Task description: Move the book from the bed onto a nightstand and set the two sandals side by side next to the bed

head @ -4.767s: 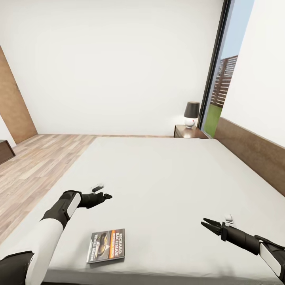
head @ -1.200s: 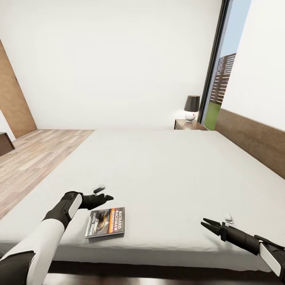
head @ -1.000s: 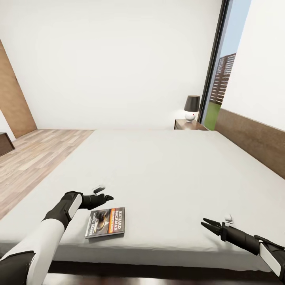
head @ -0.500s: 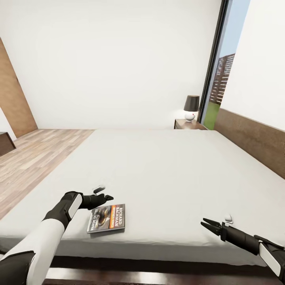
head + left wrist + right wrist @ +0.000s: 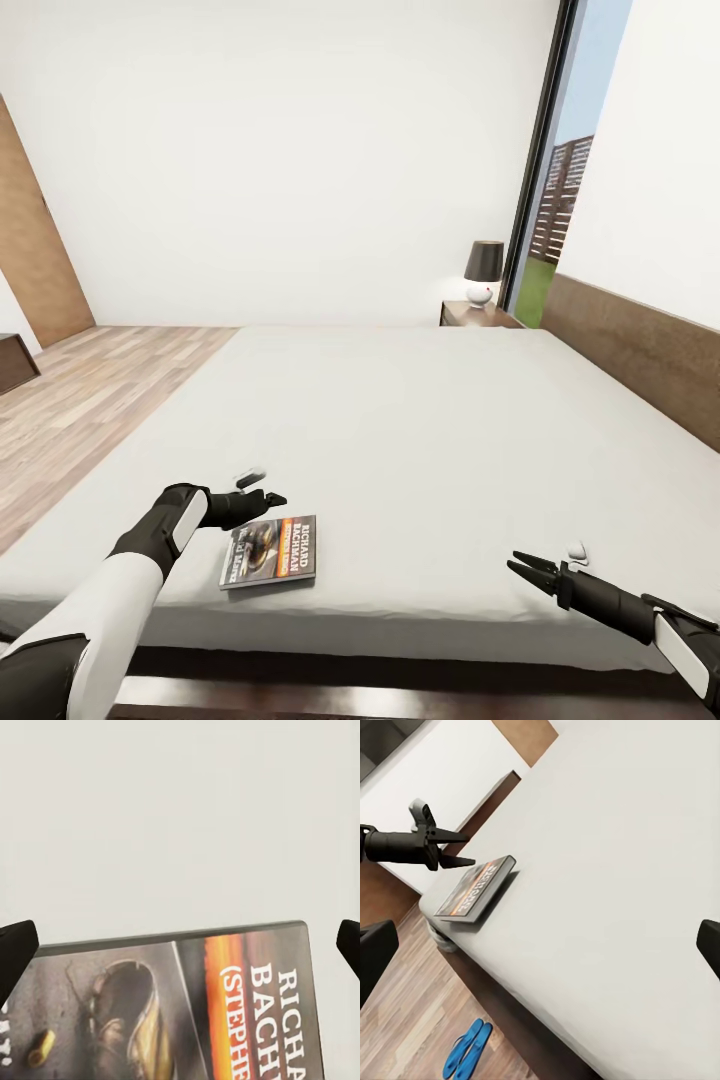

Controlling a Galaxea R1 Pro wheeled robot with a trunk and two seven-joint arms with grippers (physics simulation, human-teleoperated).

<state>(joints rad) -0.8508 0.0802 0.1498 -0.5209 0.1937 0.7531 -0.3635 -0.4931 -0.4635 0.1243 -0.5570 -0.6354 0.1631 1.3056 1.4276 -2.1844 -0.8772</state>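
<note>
Head view: "RICHARD BACHMAN" book

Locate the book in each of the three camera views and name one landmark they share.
Head view: the book lies flat near the bed's front edge, just beside the left gripper.
Left wrist view: the book shows close up, cover up, lying between the fingertips at the picture's edges.
Right wrist view: the book lies by the mattress corner, the left gripper over it.
Shared landmark: the grey-beige mattress.

dark-shaded lamp, tall window, tan door
</note>
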